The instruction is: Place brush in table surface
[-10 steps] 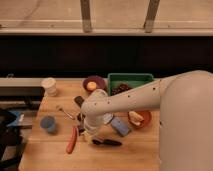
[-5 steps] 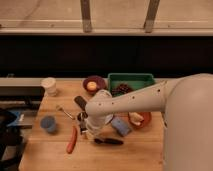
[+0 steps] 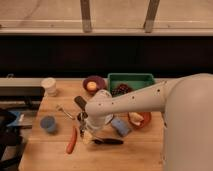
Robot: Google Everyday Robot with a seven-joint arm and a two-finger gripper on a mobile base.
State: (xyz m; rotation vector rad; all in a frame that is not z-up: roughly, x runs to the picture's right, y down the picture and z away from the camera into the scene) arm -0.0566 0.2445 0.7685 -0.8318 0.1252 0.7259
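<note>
The brush (image 3: pixel 107 141) lies flat on the wooden table surface (image 3: pixel 50 155), with its black handle pointing right and its pale head (image 3: pixel 88 137) at the left end. My gripper (image 3: pixel 86 128) hangs from the white arm (image 3: pixel 130 102) that reaches in from the right. It sits right over the brush head, at or very near it. I cannot tell whether it touches the brush. The orange carrot (image 3: pixel 71 142) lies just left of the brush head.
A short black block (image 3: pixel 80 102) and a metal utensil (image 3: pixel 65 111) lie left of the arm. A blue cup (image 3: pixel 48 123), a white cup (image 3: pixel 49 86), a dark bowl with fruit (image 3: pixel 93 84), a green tray (image 3: pixel 131 81), a red bowl (image 3: pixel 140 120) and a blue item (image 3: pixel 120 126) stand around.
The wrist and gripper have stayed nearly in place over the brush head, and the gripper has opened wider. The brush has stayed flat on the table in the same place.
</note>
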